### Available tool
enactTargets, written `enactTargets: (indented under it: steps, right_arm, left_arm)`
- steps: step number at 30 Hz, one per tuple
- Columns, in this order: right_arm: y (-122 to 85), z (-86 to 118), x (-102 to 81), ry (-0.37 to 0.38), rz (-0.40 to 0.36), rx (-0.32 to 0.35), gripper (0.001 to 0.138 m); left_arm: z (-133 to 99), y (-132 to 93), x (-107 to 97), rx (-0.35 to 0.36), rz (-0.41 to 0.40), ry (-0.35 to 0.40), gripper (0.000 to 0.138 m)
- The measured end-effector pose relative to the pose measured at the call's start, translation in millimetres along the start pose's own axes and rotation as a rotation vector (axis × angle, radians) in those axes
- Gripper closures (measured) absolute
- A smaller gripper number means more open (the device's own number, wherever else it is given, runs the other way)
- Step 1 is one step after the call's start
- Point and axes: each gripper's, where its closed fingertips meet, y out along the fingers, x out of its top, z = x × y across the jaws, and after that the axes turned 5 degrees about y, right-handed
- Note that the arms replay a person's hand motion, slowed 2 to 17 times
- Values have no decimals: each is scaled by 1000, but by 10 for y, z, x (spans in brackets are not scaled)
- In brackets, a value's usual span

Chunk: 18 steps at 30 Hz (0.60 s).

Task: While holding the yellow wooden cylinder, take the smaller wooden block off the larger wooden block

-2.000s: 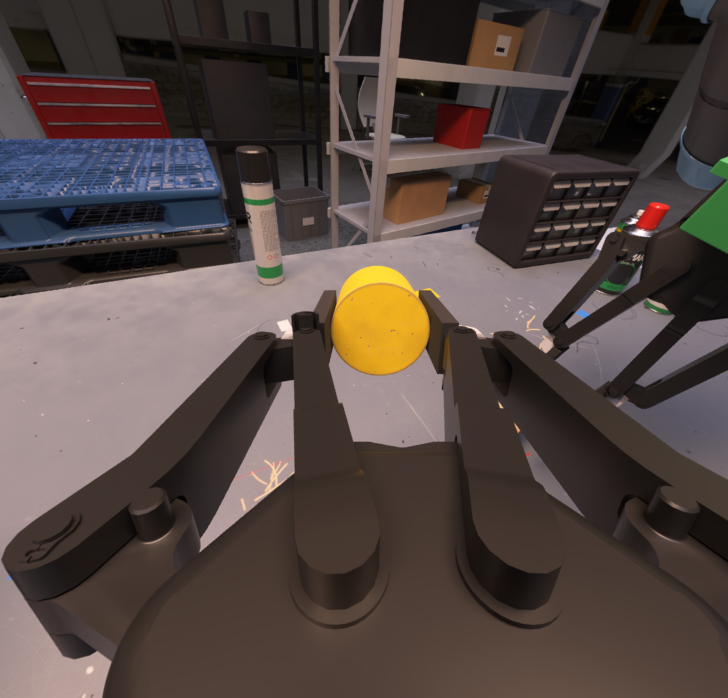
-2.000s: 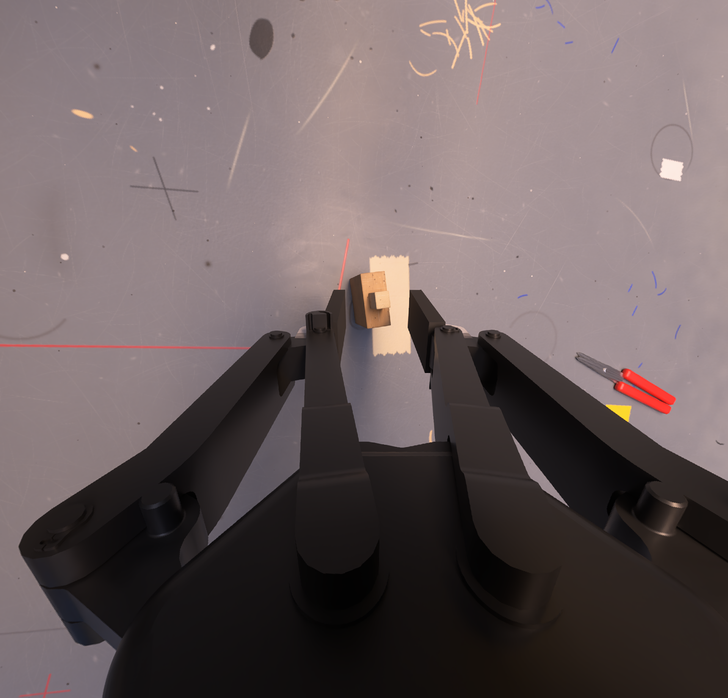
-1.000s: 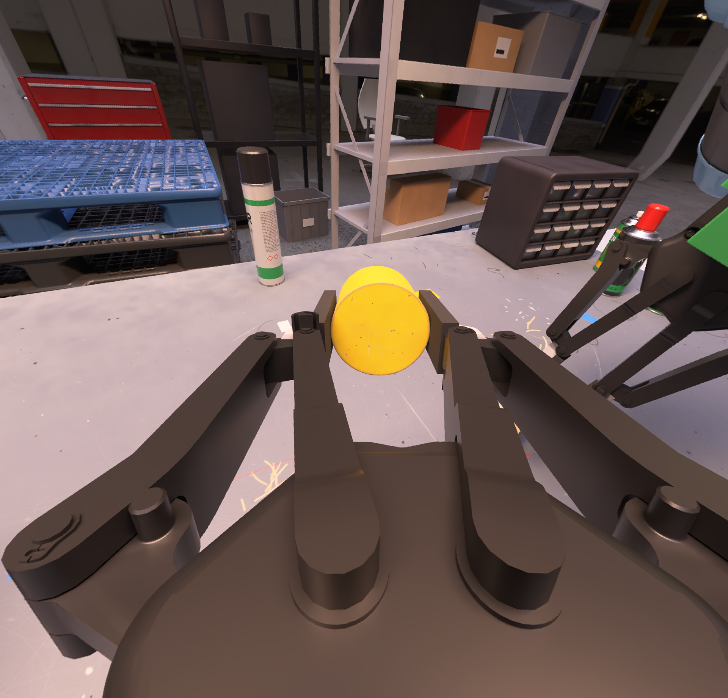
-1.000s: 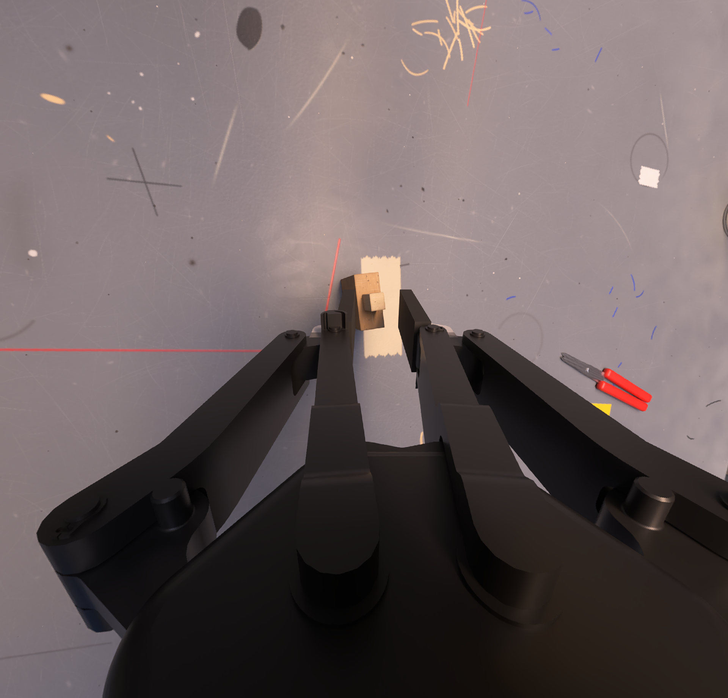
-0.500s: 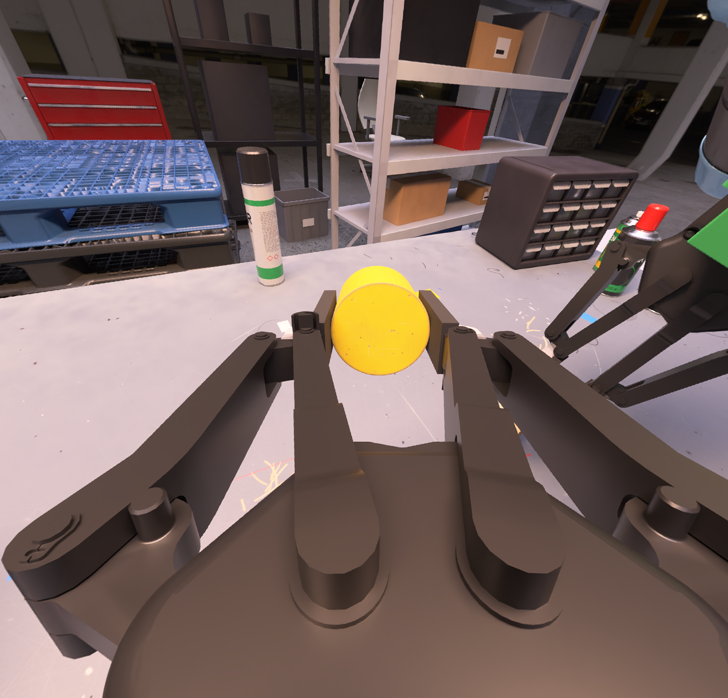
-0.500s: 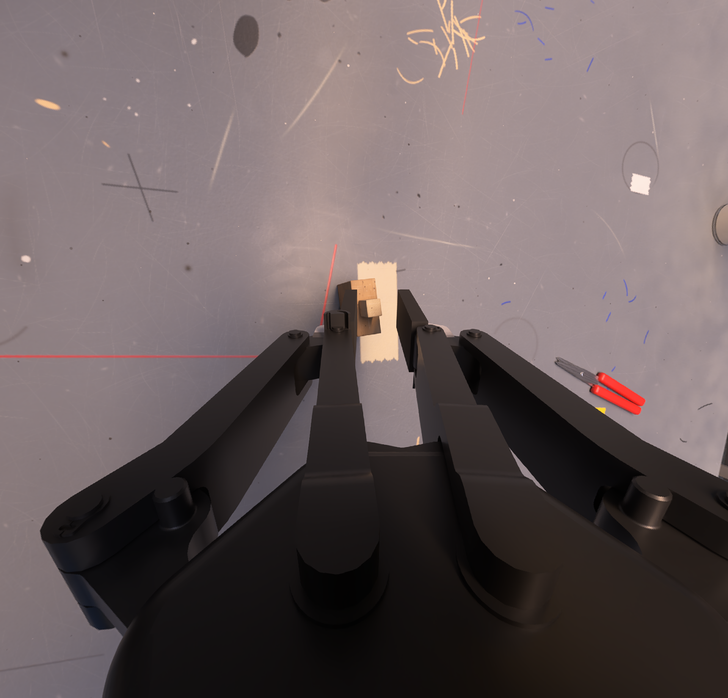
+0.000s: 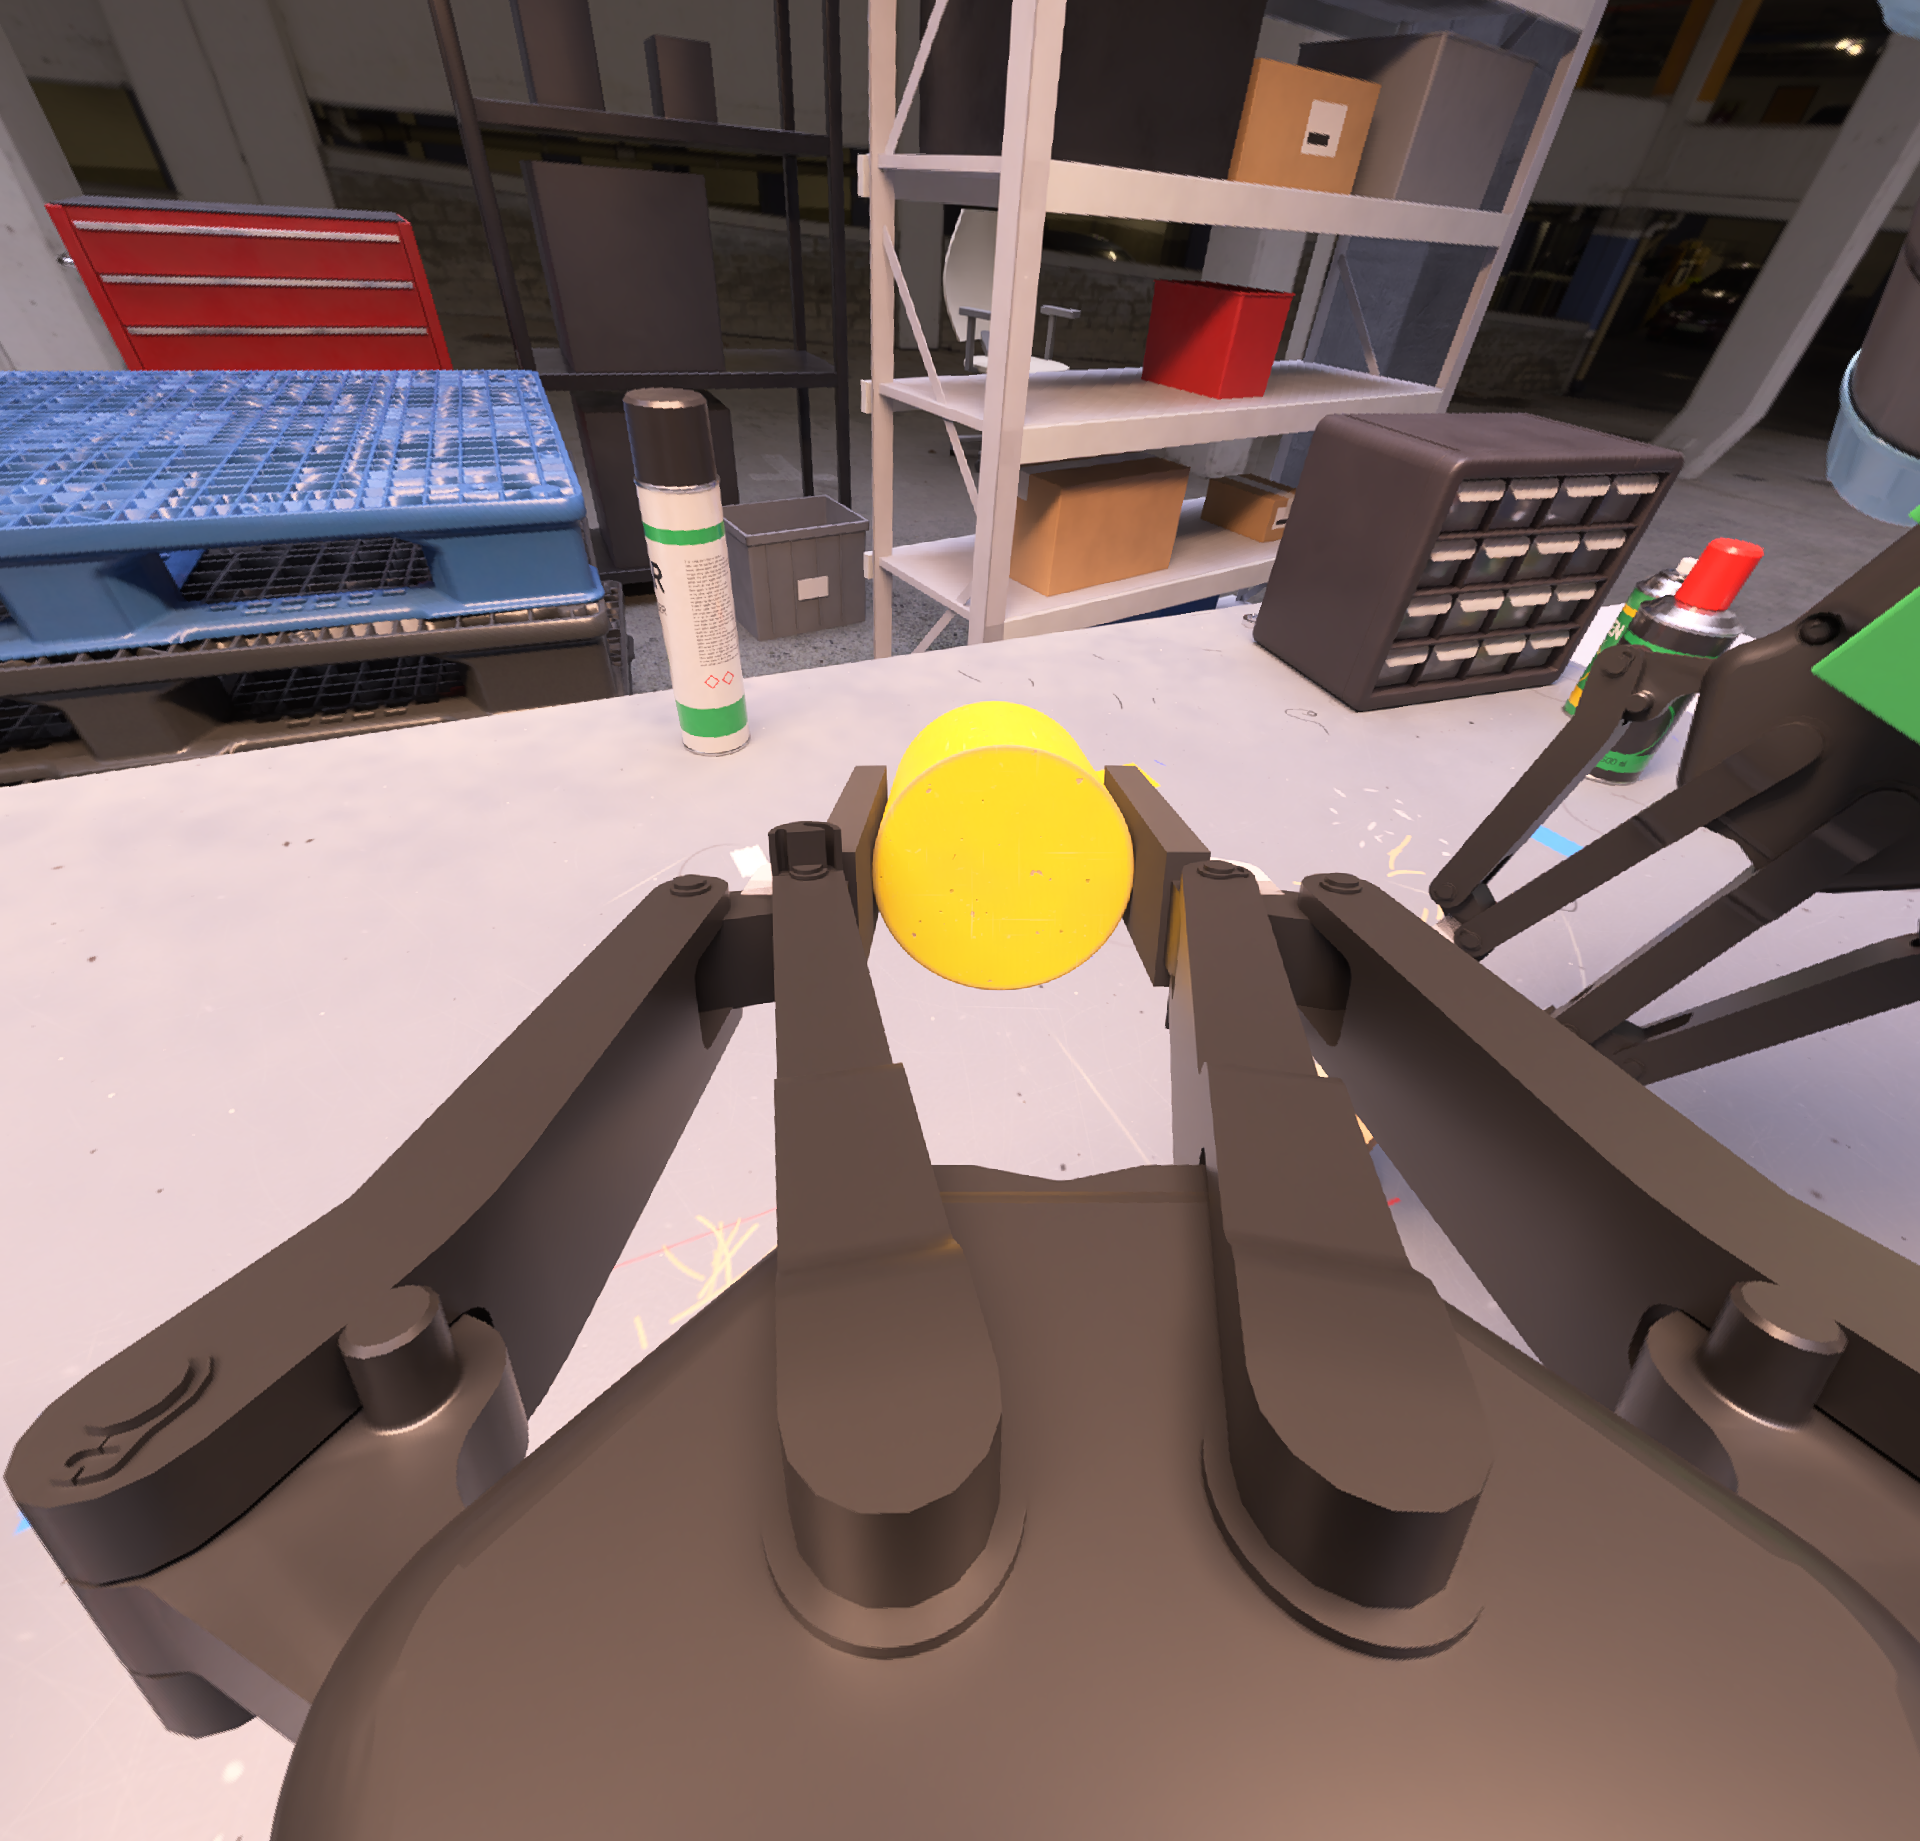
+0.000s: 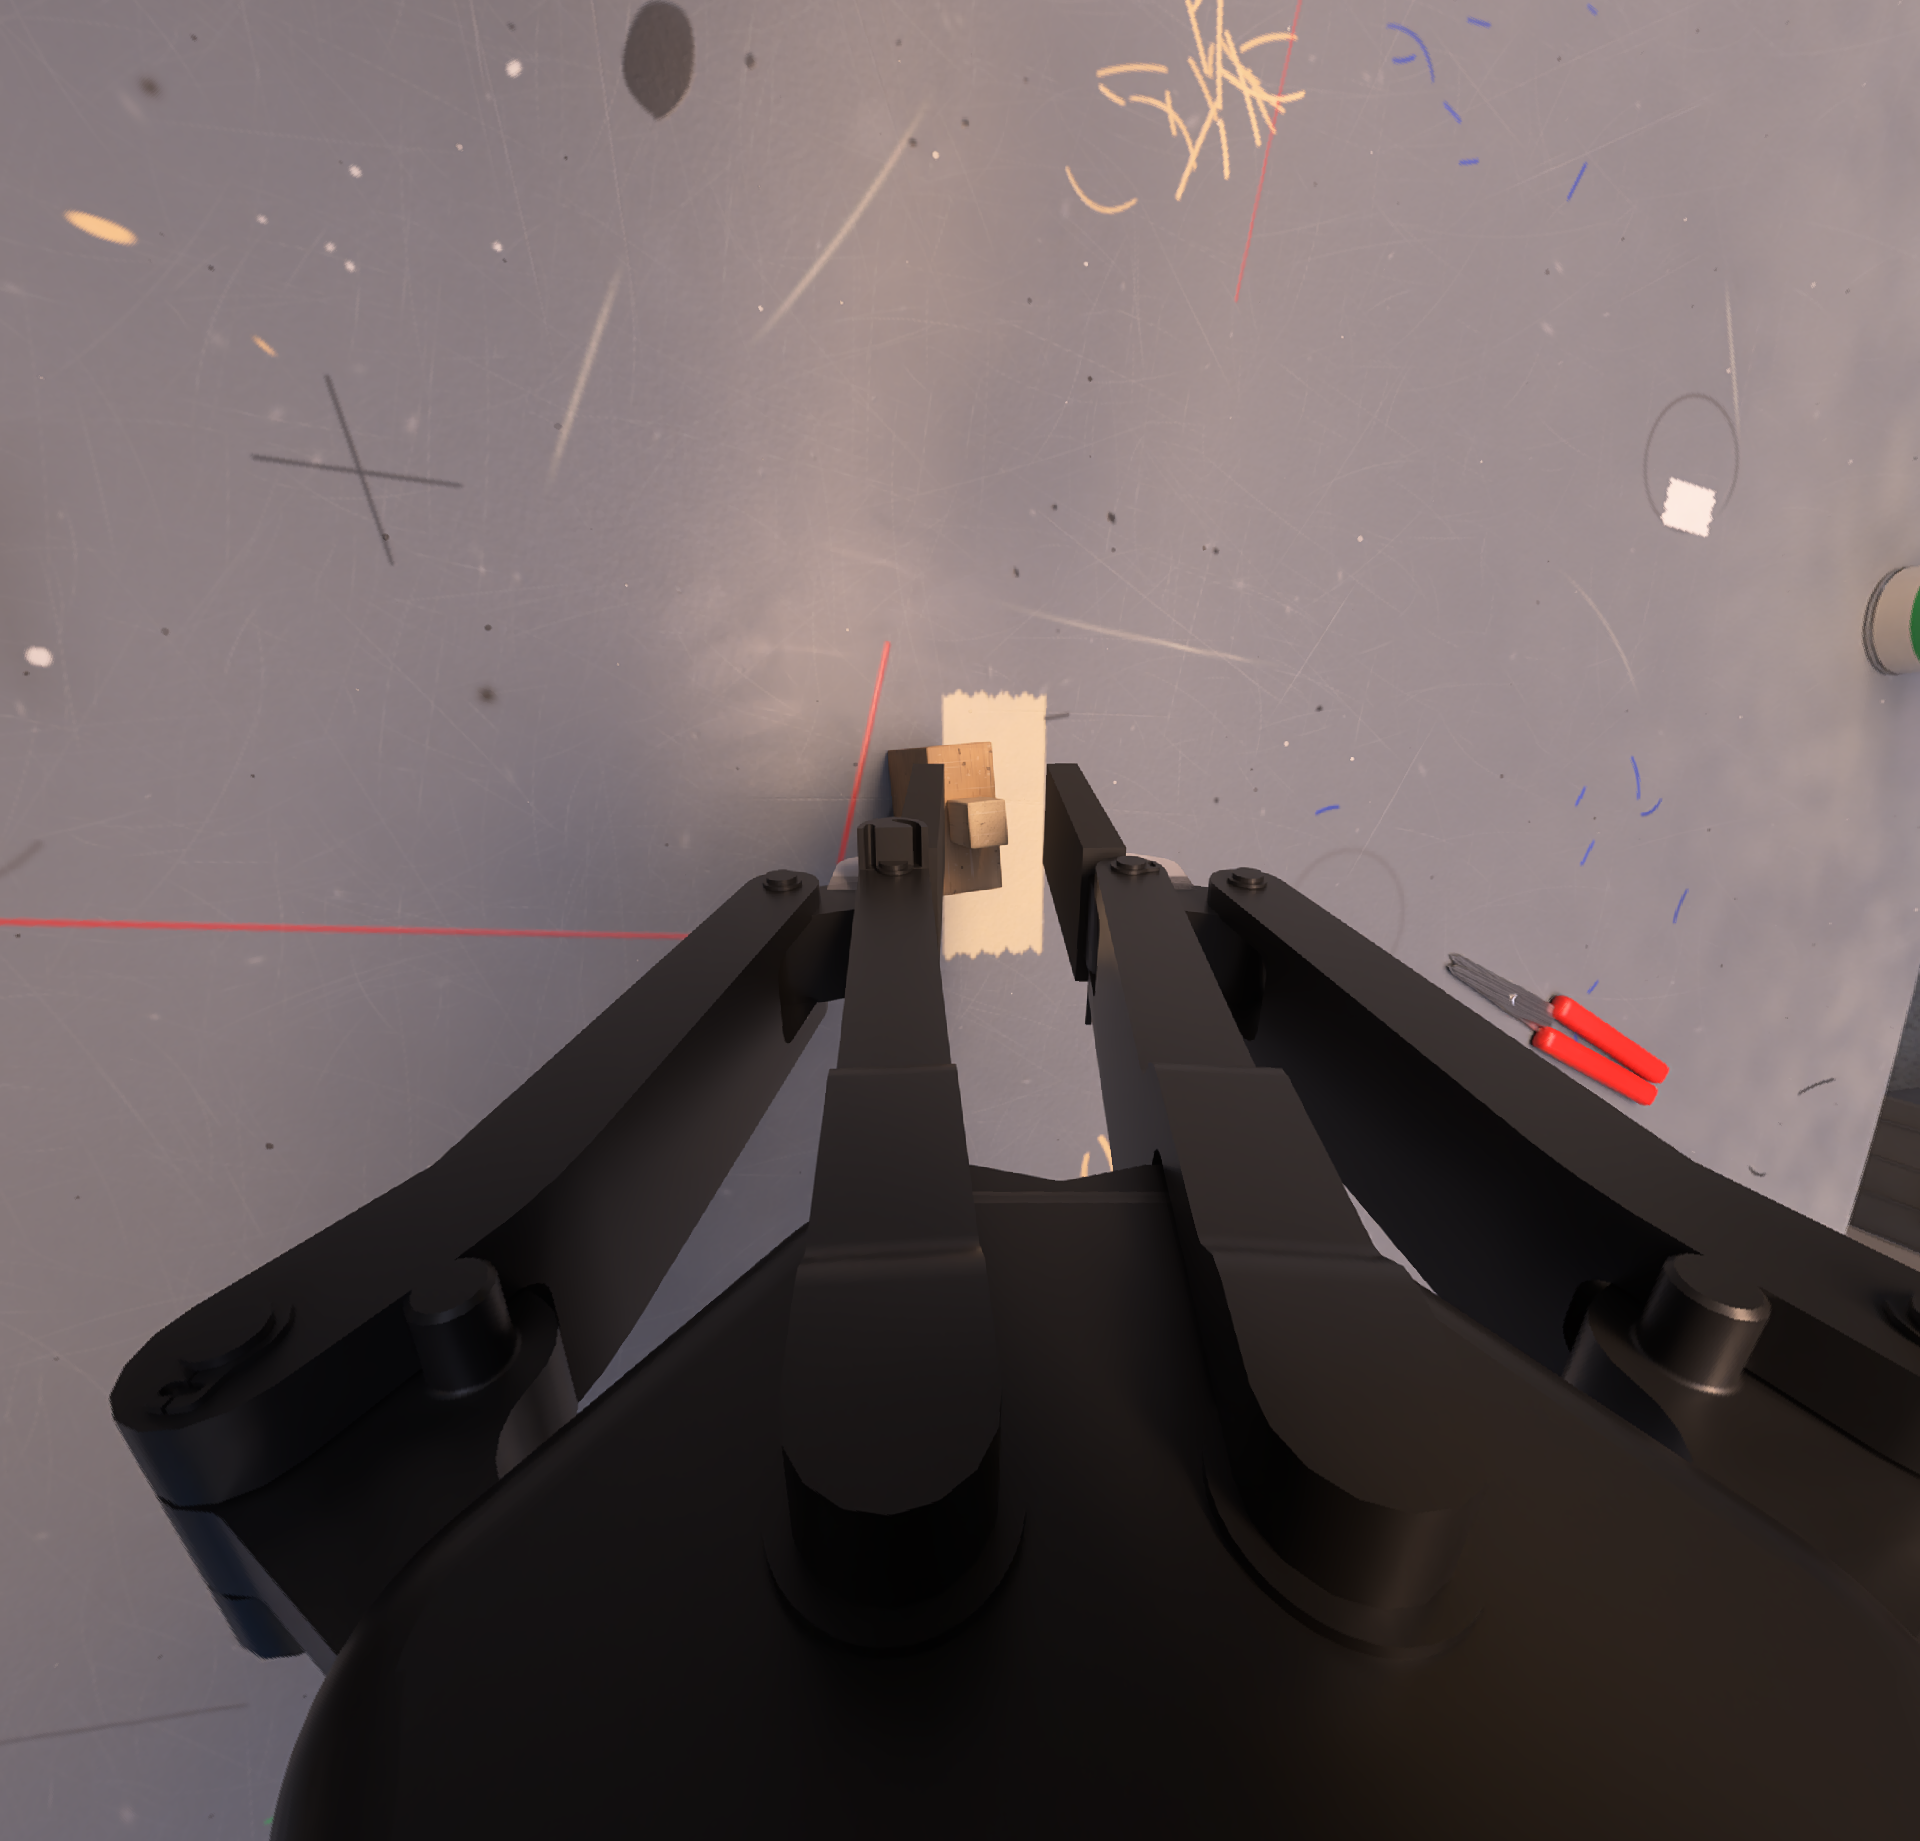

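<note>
My left gripper is shut on the yellow wooden cylinder and holds it level above the grey table. In the right wrist view my right gripper points straight down, open and empty, high over the blocks. The small wooden block sits on the larger wooden block, which lies on a strip of pale tape. Both show between the fingers, close to the left finger, which hides the larger block's left part. The right gripper also shows in the left wrist view.
Red-handled pliers lie right of the right gripper. A white spray can, a dark drawer cabinet and a green can with a red cap stand along the table's far edge. Shelves stand beyond it.
The right gripper has drifted, so the blocks now sit against its left finger instead of centred, and its fingers have narrowed a little. The left gripper and cylinder have not moved.
</note>
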Motion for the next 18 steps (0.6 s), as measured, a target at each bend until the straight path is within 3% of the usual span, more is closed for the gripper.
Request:
enactTargets:
  steps: [18]
  right_arm:
    - [28,-15,-1,-48,48,-18,118]
  left_arm:
    - [0,-1,0,0,-1,0,83]
